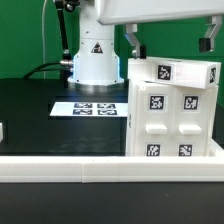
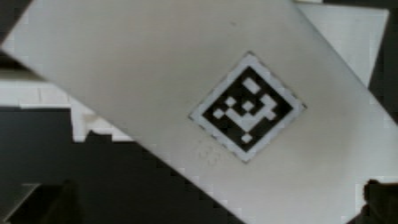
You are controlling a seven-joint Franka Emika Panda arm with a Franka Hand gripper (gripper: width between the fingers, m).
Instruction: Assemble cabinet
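Judging the cabinet: we think the cabinet (image 1: 172, 112) is stiff, light, smooth plastic; we would grip a thin panel edge.
Exterior view, cabinet: it stands on the black table (image 1: 40, 110) at the exterior view's right, beside the marker board (image 1: 90, 108).
Exterior view, arm: its white body hangs above the cabinet; gripper fingers visible.
Wrist view: a tagged white panel (image 2: 178, 90) fills the frame, close under the camera.
Wrist view, gripper: we cannot tell if it is open or closed.
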